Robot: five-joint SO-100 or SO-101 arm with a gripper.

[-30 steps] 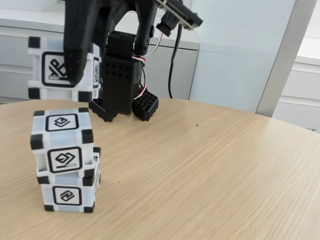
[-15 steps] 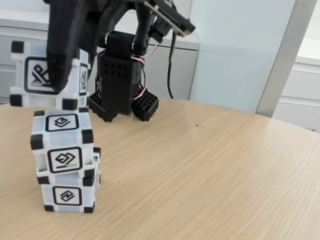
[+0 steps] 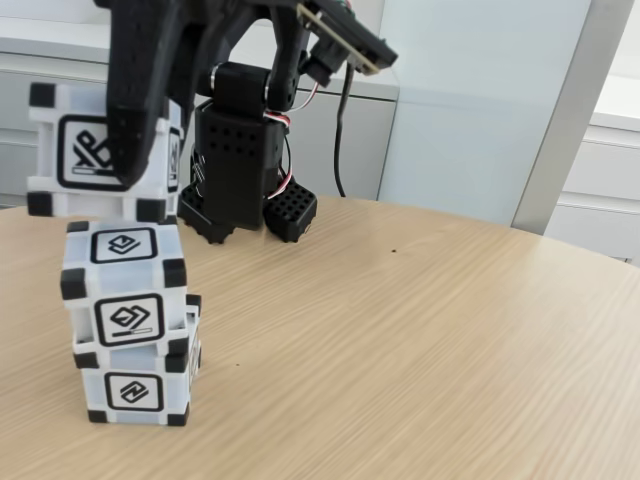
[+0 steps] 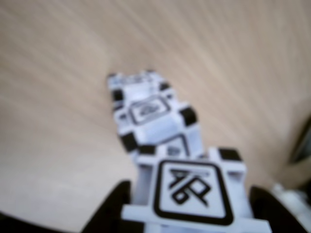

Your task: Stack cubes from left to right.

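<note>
Two white cubes with black corners stand stacked at the left of the fixed view: the upper cube (image 3: 125, 285) sits slightly askew on the lower cube (image 3: 135, 388). A third cube (image 3: 70, 150) hangs just above the stack, a little to its left, its underside almost level with the stack's top. My black gripper (image 3: 110, 165) is shut on this third cube, with one finger (image 3: 140, 100) across its front face. In the wrist view the held cube (image 4: 189, 194) fills the bottom, the gripper (image 4: 189, 216) flanks it, and the stack (image 4: 150, 114) lies blurred below.
The arm's black base (image 3: 240, 170) stands behind the stack at the back of the round wooden table (image 3: 420, 360). Open tabletop stretches to the right. White cabinets (image 3: 600, 170) stand beyond the table's far edge.
The gripper has carried the held cube to the left and a little lower, from behind the stack to just over its top. The two stacked cubes have not moved.
</note>
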